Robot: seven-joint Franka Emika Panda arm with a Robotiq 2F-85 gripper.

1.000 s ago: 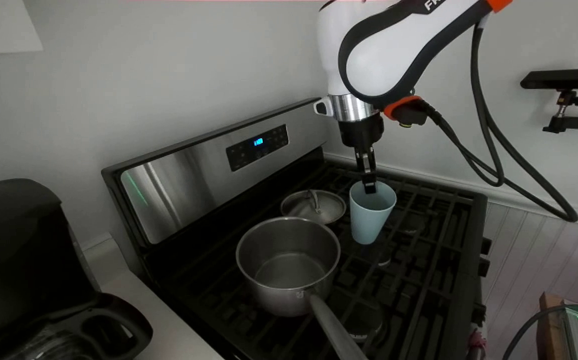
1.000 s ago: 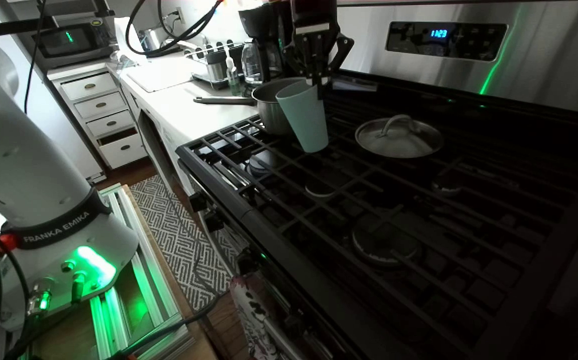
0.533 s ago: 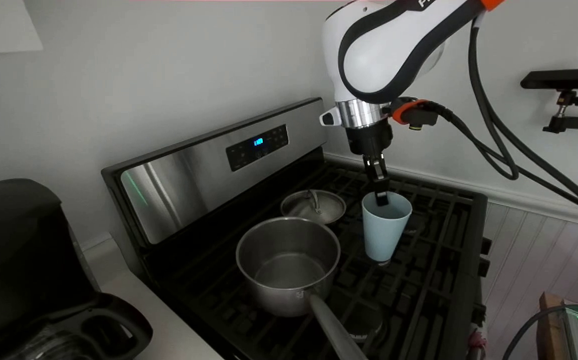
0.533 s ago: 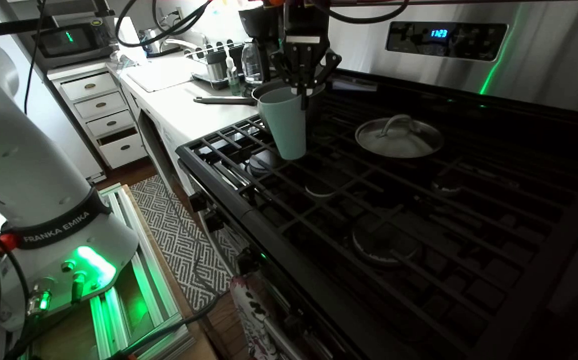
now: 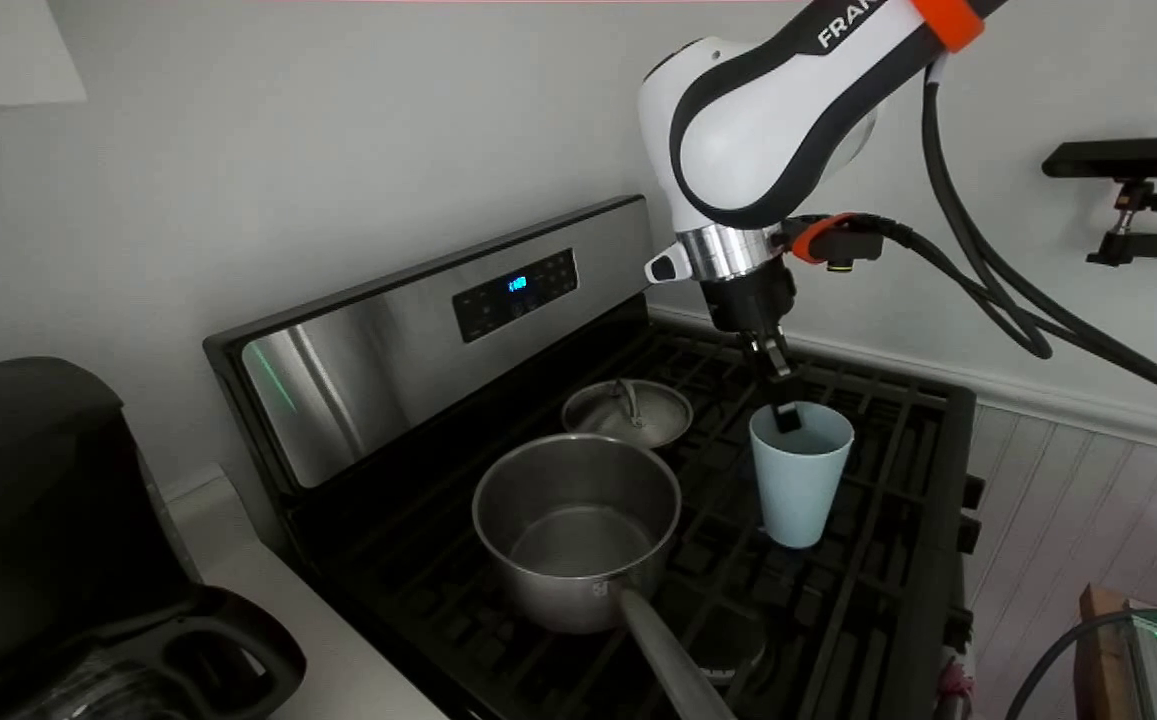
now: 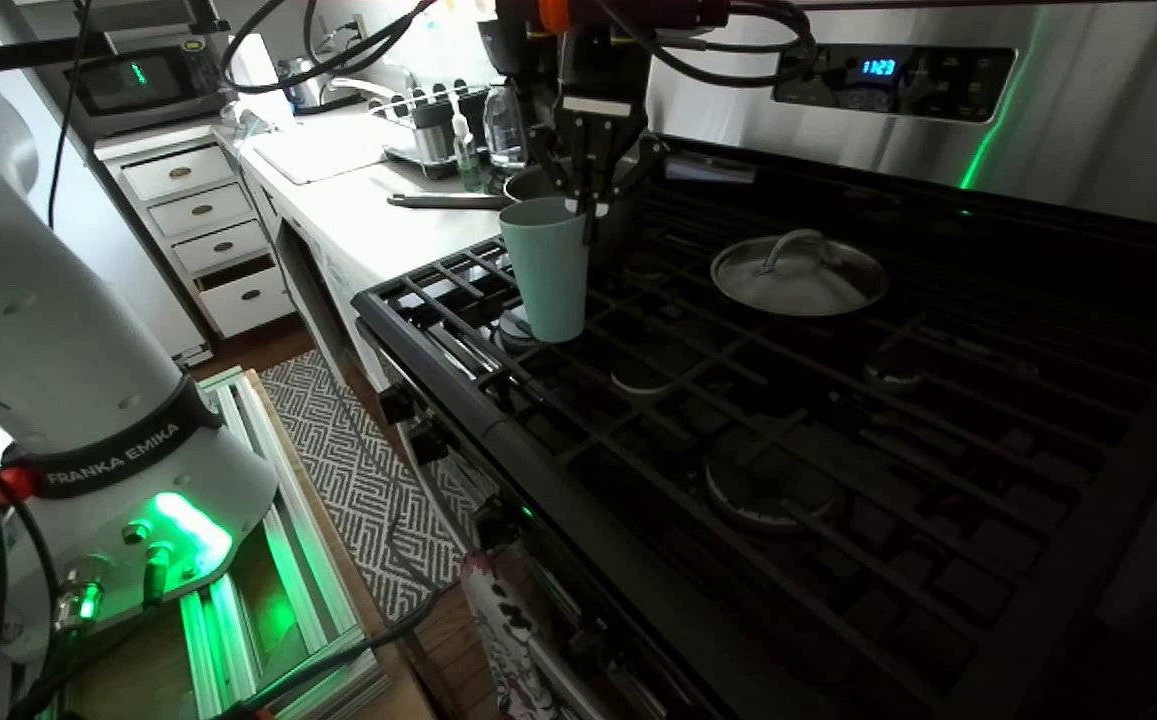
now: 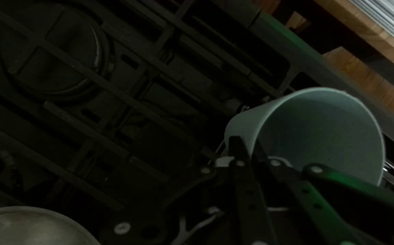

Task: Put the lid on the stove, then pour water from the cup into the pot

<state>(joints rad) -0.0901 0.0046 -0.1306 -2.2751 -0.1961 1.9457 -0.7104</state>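
Over the last second the Robotiq gripper [image 7: 247, 143] has carried the pale blue cup [image 5: 801, 500] away from the pot lid [image 5: 628, 420] and toward the front edge of the gas stove [image 6: 538, 490]. The cup's tilt has eased to nearly upright, while the gripper slants more in an exterior view. The black cables [image 5: 941, 172] have swung and now run past that view's right edge.

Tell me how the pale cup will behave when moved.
The cup may twist, since the pincer grips only one side of its rim. Its narrower base suggests it could tip easily. Its rim, round despite the pinch, hints at stiffness.
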